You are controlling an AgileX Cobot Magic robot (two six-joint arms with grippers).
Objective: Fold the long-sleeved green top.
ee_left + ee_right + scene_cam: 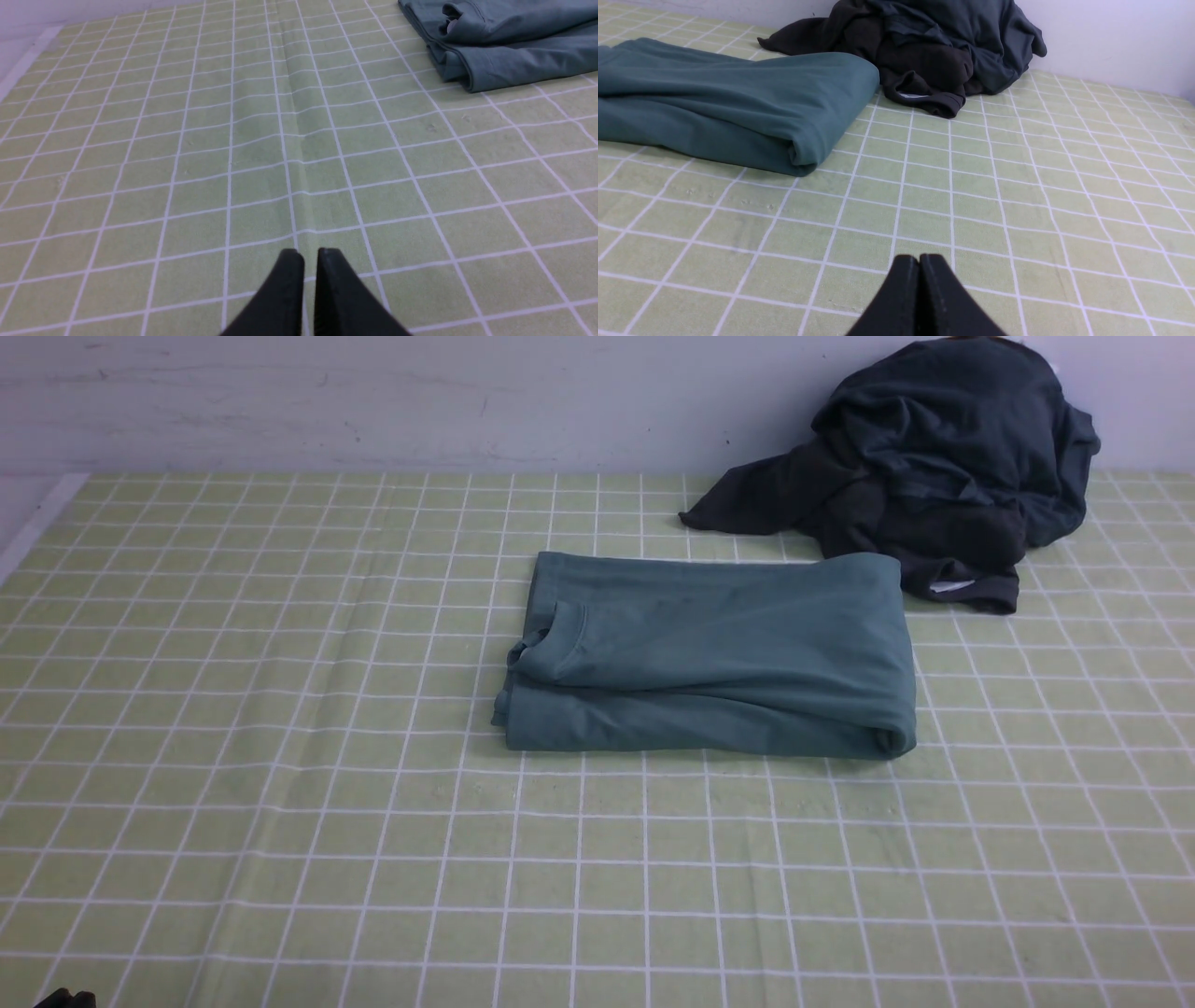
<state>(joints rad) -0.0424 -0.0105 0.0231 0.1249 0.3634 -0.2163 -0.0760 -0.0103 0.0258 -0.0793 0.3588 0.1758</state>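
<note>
Pale green cloth [280, 784] with a white grid covers the whole table in your front view, and a plain whitish wall [373, 401] closes off the far side. You see the green long-sleeved top [709, 658] lying folded into a thick rectangle a little toward one o'clock of the table's middle, its crew neck turned to nine o'clock and its rounded fold edge to three o'clock. At one o'clock from it, against the wall, sits a crumpled heap of dark charcoal garments [934, 467] (its near hem just beside the top's far right corner; whether they touch you cannot tell). Neither arm reaches into the working area; only a dark scrap shows at the bottom left corner.

Your left wrist camera shows the left gripper [310, 254] hovering over bare cloth, its two black fingers nearly together with a thin slit between them and nothing in it. A long crease in the cloth runs away ahead of the tips. The top's neck end appears well apart from it.

Your right wrist camera shows the right gripper [919, 259] with its fingers pressed tight together, empty, over bare cloth. The top's rolled fold edge lies well ahead, with the dark heap behind it.
</note>
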